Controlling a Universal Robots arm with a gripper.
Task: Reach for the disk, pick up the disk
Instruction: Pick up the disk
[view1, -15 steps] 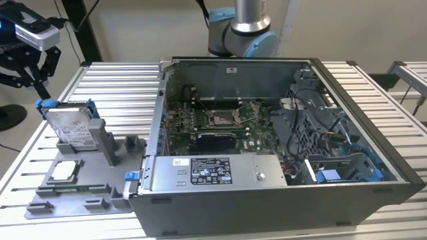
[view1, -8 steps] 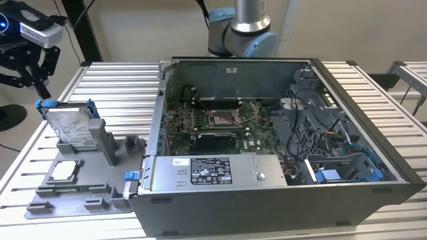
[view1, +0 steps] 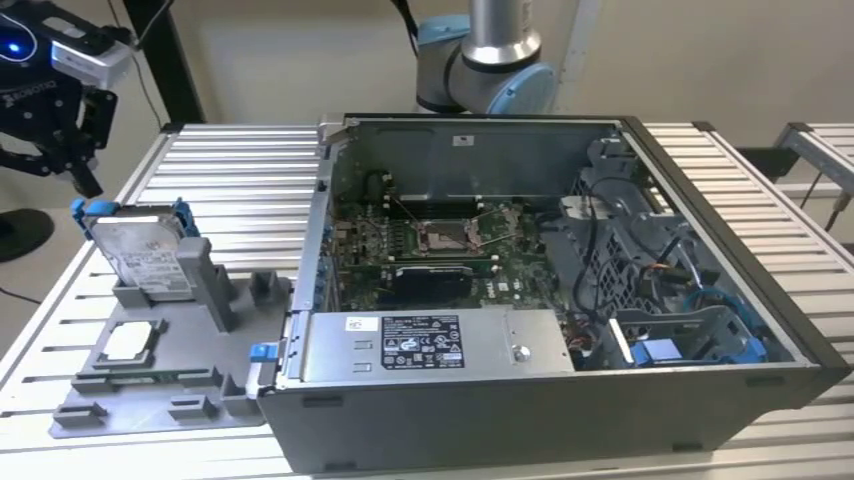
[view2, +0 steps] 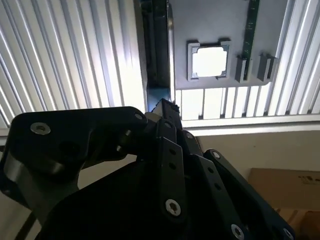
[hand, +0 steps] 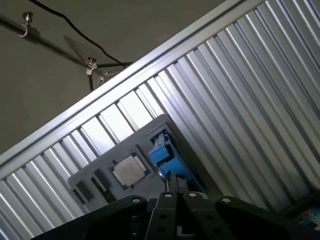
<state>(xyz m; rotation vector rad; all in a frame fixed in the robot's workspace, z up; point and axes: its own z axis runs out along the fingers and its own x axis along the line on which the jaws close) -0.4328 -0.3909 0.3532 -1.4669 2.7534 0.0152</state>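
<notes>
Ext. view: gripper (view1: 54, 175) hangs at the ext. view's far left, just above and a bit beyond the disk (view1: 140, 255), not touching it. Jaws look closed, nothing between them. The disk stands tilted on edge in a slot of the grey fixture tray (view1: 147, 390), label side up, with blue bracket (view1: 91, 210) tabs at its top corners. A small square chip (view1: 127, 342) lies flat in a pocket of the same tray, nearer the camera than the disk. The tray sits on the slatted metal table (view1: 240, 170), just beside the open PC case (view1: 534, 420). Inside the case: motherboard (view1: 414, 240) w/ CPU socket (view1: 447, 235), and a long grey power supply (view1: 420, 345) w/ black-and-white label along the near wall. The arm's base joint (view1: 487, 60) is behind the case.

Second wrist view: black gripper (view2: 162, 107) linkages cover the lower half. Its tip points at a dark narrow strip (view2: 157, 50) on the tray's edge, prob. the disk seen edge-on, but I cannot tell for sure. The chip (view2: 209, 61) is bright in its square pocket on the grey tray (view2: 215, 20), with table slats (view2: 65, 55) on both sides.

First wrist view: the gripper (hand: 177, 192) tip sits right over the blue bracket (hand: 164, 156), close but w/ no contact visible. The disk body is mostly hidden here. The chip (hand: 129, 170) lies beside the bracket on the tray (hand: 90, 182). The slatted table (hand: 250, 100) runs diagonally, w/ a black cable (hand: 75, 35) on the floor beyond its edge.
</notes>
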